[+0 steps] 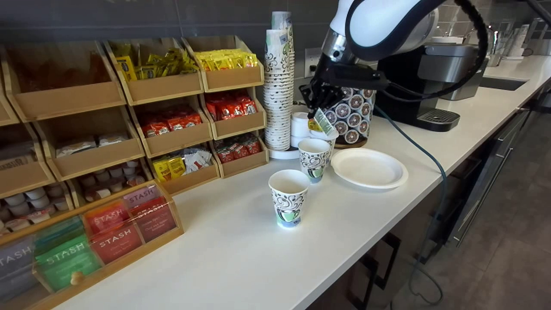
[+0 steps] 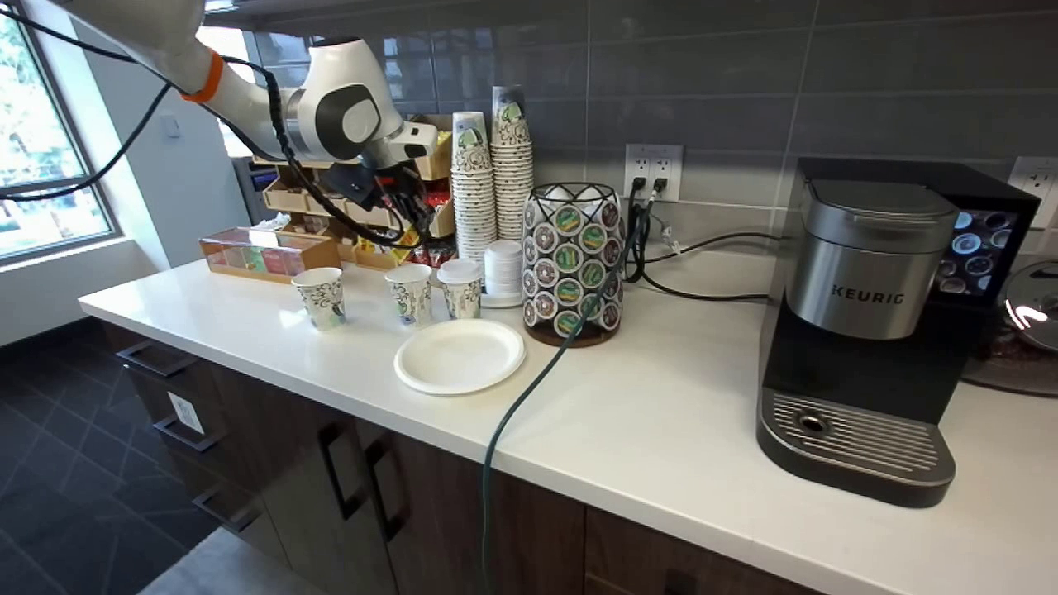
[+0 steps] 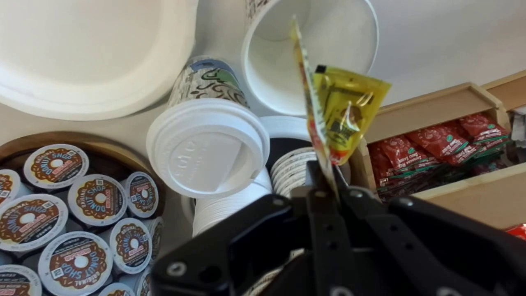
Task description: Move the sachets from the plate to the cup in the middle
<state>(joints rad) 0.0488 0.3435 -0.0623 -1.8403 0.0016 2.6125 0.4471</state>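
My gripper (image 1: 314, 113) is shut on yellow sachets (image 1: 321, 122), held in the air above the cups. In the wrist view, two sachets (image 3: 350, 111) fan out from the fingertips (image 3: 326, 181), one nearly edge-on. Behind them in that view is the open mouth of the middle cup (image 3: 275, 61). This middle cup also shows in both exterior views (image 1: 313, 162) (image 2: 411, 299), upright and open, between a lidded cup and another open cup. The round white plate (image 1: 369, 168) is bare in both exterior views (image 2: 459, 357). The sachets can be made out in exterior view (image 2: 423, 227) 1 at the fingertips.
The lidded cup (image 3: 205, 152) stands beside the plate and middle cup. An open cup (image 1: 289, 200) stands at the other side. Stacked cups (image 1: 277, 90), lids (image 2: 502, 268), a pod carousel (image 2: 572, 264) and wooden racks (image 1: 234, 116) stand behind. A coffee maker (image 2: 868, 264) and cable (image 2: 529, 388) are near.
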